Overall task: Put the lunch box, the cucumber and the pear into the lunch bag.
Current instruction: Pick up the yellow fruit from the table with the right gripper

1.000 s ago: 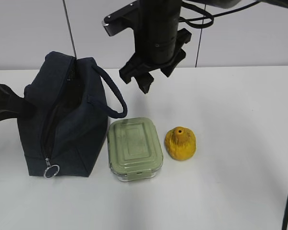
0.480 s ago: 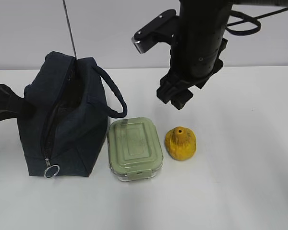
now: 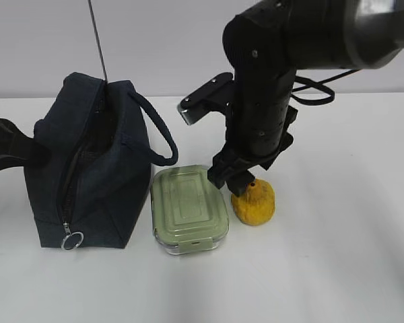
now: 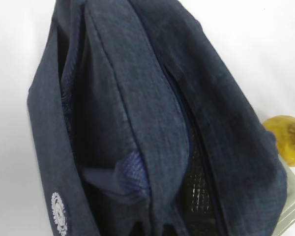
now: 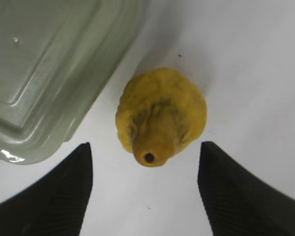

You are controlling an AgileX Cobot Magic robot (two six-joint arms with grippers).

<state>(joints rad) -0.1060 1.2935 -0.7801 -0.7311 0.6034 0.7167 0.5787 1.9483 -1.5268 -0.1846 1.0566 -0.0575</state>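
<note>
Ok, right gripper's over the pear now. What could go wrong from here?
1. The lunch box sits close beside the pear; the open right gripper could catch its edge with the finger on that side while descending.
2. The pear is lumpy and tapered, so it might slip or roll as the gripper closes.
3. The lunch bag opening looks narrow, so the pear might catch on its rim.

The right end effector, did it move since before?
Yes. The right end effector has come down and to the right in the exterior view, from above the lunch box to just over the pear.
</note>
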